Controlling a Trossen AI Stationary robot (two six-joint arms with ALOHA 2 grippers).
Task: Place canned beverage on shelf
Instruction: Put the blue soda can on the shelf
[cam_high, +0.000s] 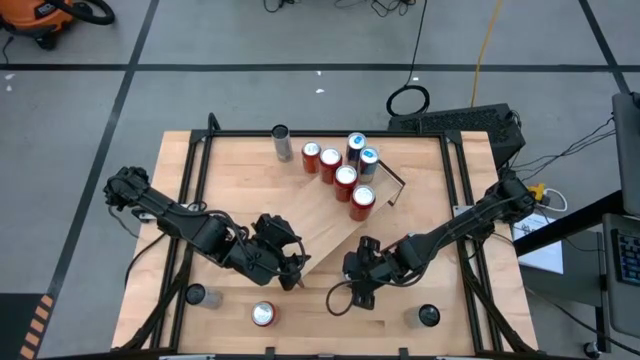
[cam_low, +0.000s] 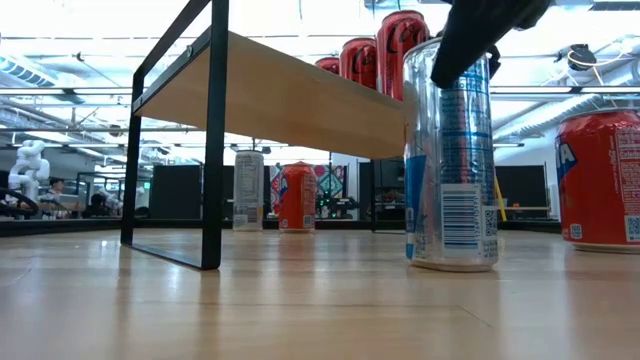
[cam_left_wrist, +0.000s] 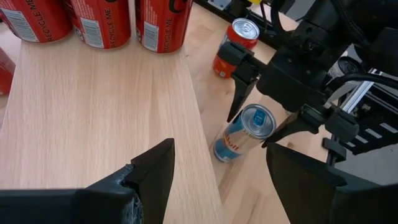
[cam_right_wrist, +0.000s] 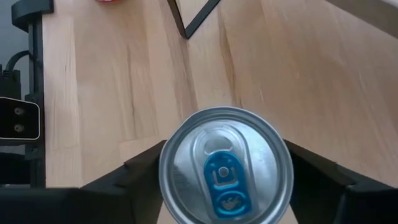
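Robotics lab or workshop: grey concrete floor (cam_high: 250, 90) marked with tape lines, loose cables (cam_high: 408, 98), a black-framed wooden table (cam_high: 240, 150), and a white humanoid robot (cam_low: 28, 170) in the open hall behind.

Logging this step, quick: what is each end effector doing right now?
Left end effector: open, empty, over the shelf.
Right end effector: fingers either side of the blue-and-silver can; grip cannot be told.

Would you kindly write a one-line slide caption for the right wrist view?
Right gripper straddling an upright blue-tabbed silver can on the wooden table, beside the shelf.
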